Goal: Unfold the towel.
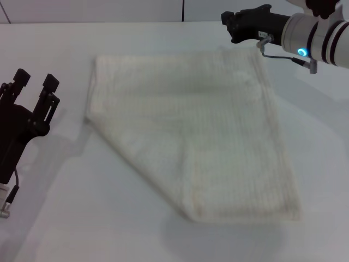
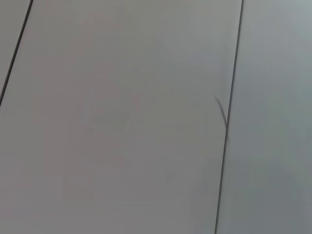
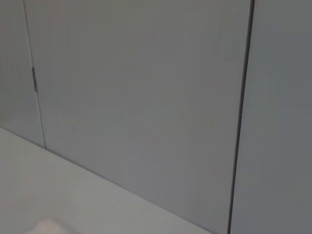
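Note:
The towel [image 1: 191, 136] is a large cream-white waffle-textured cloth lying flat on the white table [image 1: 82, 218], with a doubled layer showing along its near-left slanted edge. My left gripper [image 1: 36, 81] is at the left, apart from the towel's left edge, open and empty with its fingers pointing away. My right gripper [image 1: 226, 21] hovers just beyond the towel's far right corner. A small pale bit of the towel [image 3: 46, 227] shows in the right wrist view. The left wrist view shows only wall panels.
Grey wall panels [image 3: 146, 97] with dark seams stand behind the table's far edge. White tabletop surrounds the towel on all sides.

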You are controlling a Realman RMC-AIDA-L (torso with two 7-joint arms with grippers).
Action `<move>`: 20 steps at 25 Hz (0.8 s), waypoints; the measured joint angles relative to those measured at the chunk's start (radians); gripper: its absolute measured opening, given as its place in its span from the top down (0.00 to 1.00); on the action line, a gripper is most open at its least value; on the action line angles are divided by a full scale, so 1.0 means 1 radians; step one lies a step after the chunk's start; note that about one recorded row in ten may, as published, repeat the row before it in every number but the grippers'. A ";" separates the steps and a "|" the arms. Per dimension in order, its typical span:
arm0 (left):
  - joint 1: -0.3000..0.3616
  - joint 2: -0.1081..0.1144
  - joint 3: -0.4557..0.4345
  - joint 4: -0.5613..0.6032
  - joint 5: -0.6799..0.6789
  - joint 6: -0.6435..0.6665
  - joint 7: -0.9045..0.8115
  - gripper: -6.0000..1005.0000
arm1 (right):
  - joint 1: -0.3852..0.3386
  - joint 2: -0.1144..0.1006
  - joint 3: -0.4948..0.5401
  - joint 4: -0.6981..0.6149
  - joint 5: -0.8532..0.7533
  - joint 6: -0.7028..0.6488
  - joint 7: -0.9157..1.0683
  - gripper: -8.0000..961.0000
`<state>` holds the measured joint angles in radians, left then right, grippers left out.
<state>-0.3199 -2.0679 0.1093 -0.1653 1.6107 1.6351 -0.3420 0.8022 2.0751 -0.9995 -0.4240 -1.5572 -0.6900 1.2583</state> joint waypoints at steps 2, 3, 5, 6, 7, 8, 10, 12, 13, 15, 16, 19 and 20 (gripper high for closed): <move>0.002 0.000 0.000 0.000 0.000 0.000 0.000 0.42 | 0.000 0.000 0.003 0.004 0.001 0.000 -0.001 0.99; 0.003 0.000 0.000 0.000 0.000 0.000 -0.001 0.42 | 0.000 0.000 0.005 0.006 0.001 0.000 -0.001 0.99; 0.004 0.000 0.000 0.002 0.000 0.000 -0.011 0.42 | 0.000 0.000 0.006 0.008 0.002 0.000 -0.001 0.99; 0.004 0.000 0.000 0.005 0.000 0.000 -0.017 0.42 | 0.000 0.000 0.006 0.009 0.002 0.000 -0.002 0.99; 0.004 0.000 0.001 0.007 0.000 0.000 -0.024 0.42 | 0.000 0.000 0.006 0.009 0.002 0.000 -0.002 0.99; 0.004 0.000 0.003 0.008 0.000 0.001 -0.028 0.42 | 0.000 0.000 0.006 0.009 0.002 0.000 -0.002 0.99; 0.004 0.001 0.008 0.008 0.000 0.003 -0.032 0.42 | 0.000 0.000 0.003 0.010 0.002 0.000 -0.002 0.99; 0.005 0.002 0.010 0.009 0.000 0.004 -0.035 0.42 | 0.000 0.000 0.001 0.011 0.002 0.000 -0.002 0.99; 0.006 0.002 0.011 0.009 0.000 0.004 -0.036 0.42 | 0.000 0.000 0.000 0.012 0.003 0.000 -0.002 0.99; 0.006 0.002 0.011 0.009 0.000 0.003 -0.037 0.43 | 0.000 0.000 0.000 0.014 0.003 0.000 -0.002 0.99; 0.006 0.002 0.011 0.009 0.000 0.002 -0.037 0.43 | 0.000 0.000 0.000 0.014 0.003 0.000 -0.002 0.99; 0.006 0.002 0.012 0.009 0.000 0.001 -0.037 0.43 | 0.000 0.000 -0.001 0.014 0.003 0.000 -0.003 0.99; 0.006 0.002 0.012 0.009 0.000 0.001 -0.037 0.43 | 0.000 0.000 -0.001 0.015 0.003 0.000 -0.003 0.99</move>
<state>-0.3141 -2.0662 0.1211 -0.1565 1.6106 1.6360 -0.3788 0.8023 2.0754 -1.0001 -0.4095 -1.5538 -0.6903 1.2556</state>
